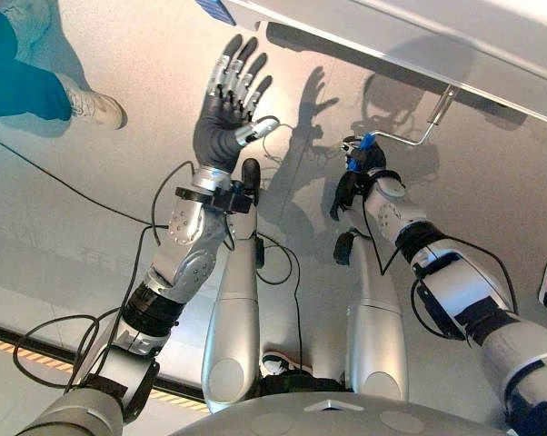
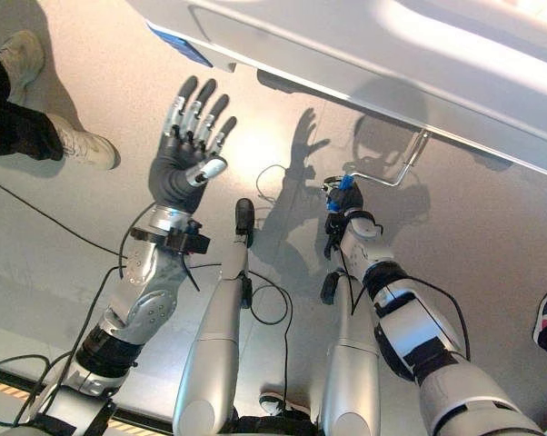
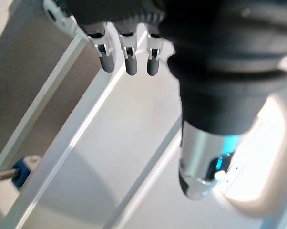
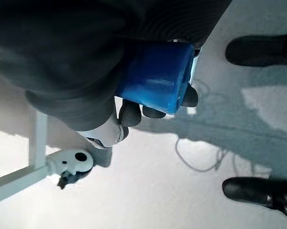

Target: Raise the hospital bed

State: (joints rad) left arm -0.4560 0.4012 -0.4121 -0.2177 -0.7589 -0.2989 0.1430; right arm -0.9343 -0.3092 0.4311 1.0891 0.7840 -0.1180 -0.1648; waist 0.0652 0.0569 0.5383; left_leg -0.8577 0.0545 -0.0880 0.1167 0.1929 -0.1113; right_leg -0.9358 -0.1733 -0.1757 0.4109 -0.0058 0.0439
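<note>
Your right hand is clamped on the blue handle of the bed's crank: in the right wrist view the dark fingertips curl around the blue grip and the thumb presses from the other side. From that grip a thin metal crank rod runs toward 2 o'clock in the left eye view, bends, and climbs to the underside of the hospital bed, whose white frame crosses the top of the head views from 11 to 3 o'clock. Your left hand is raised at about 11 o'clock from the right hand, well apart from the crank, fingers straight and spread, thumb out to the side, holding nothing; its fingertips point toward the bed's edge without touching it. In the left wrist view you see the white bed rails past the straight fingers. On the grey floor, a person's light shoe stands at 9 o'clock from the left hand. The right wrist view shows two dark shoes on the floor and a white caster at the foot of a frame leg.
</note>
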